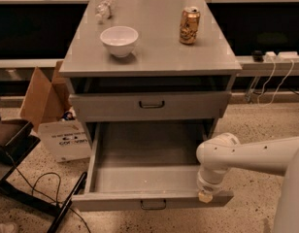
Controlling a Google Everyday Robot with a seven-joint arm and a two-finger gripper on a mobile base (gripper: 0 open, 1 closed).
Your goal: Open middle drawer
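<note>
The middle drawer (144,178) is pulled far out of the grey cabinet. Its plain grey inside shows and is empty. Its flat front (115,201) carries a small dark wire handle (153,204) at the centre. The taller-fronted drawer (149,106) above it is closed. The lowest drawer is hidden beneath the open one. My white arm (251,157) comes in from the right and bends down. My gripper (205,196) points down at the right end of the open drawer's front edge, touching or just above it.
On the cabinet top (154,57) stand a white bowl (119,40), a gold can (189,25) and a clear bottle (104,8). A cardboard box (45,98) and a white box (69,140) sit on the floor at left, with black cables (38,188) nearby.
</note>
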